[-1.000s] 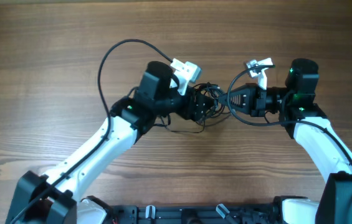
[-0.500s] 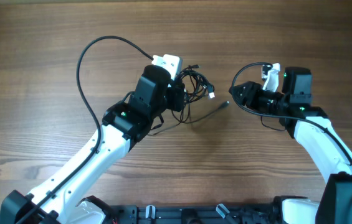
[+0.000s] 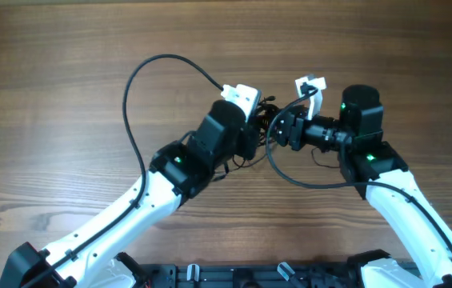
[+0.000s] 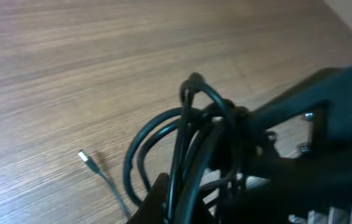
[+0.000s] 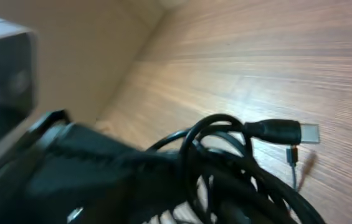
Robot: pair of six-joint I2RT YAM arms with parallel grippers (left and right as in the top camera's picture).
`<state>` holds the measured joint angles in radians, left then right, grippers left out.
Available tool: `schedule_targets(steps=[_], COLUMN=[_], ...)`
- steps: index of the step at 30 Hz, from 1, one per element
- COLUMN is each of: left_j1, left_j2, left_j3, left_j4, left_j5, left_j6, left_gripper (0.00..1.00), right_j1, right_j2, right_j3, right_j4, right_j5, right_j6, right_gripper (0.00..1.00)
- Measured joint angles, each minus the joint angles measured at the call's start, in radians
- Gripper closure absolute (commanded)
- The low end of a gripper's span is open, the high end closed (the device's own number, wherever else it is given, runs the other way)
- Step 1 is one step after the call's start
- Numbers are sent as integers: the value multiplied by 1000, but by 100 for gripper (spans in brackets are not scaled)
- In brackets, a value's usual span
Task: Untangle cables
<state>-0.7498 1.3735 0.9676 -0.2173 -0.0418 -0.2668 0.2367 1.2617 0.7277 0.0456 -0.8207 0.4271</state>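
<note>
Left gripper (image 3: 252,138): clenched on the cables (image 3: 267,112), a knotted bundle midway across the tabletop (image 3: 50,64), loops rising from its fingers. Right gripper (image 3: 282,128): nosed up to the same bundle; gripping or released, cannot tell. Step, likely: taking a second hold. Next: pinch the strand by the plug end (image 5: 281,132) and draw it out rightward.

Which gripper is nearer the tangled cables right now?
Left. The left gripper is shut on the cables, holding the bundle itself. The right gripper sits close beside the bundle on the opposite side, pointing at it; contact is unclear.
</note>
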Motion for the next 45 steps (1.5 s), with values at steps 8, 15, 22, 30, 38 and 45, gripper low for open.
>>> schedule_targets(steps=[8, 15, 22, 30, 38, 45], left_j1=[-33, 5, 163, 140, 134, 34], left_j2=[-58, -125, -225, 48, 78, 78], left_j3=[5, -6, -3, 0, -1, -1], left_j4=[-77, 125, 65, 90, 140, 156], left_j5=[-43, -40, -74, 157, 497, 472], left_j6=[-24, -31, -83, -257, -77, 122], left_gripper=[95, 94, 49, 9, 12, 5], right_j1=[-175, -593, -646, -510, -478, -478], right_j2=[-2, -4, -3, -5, -5, -5], right_j3=[-3, 2, -1, -6, -5, -5], right_j4=[109, -353, -442, 49, 135, 148], right_j5=[-79, -47, 219, -461, -348, -380], right_j6=[93, 60, 13, -67, 359, 474], right_gripper=[96, 96, 96, 94, 94, 96])
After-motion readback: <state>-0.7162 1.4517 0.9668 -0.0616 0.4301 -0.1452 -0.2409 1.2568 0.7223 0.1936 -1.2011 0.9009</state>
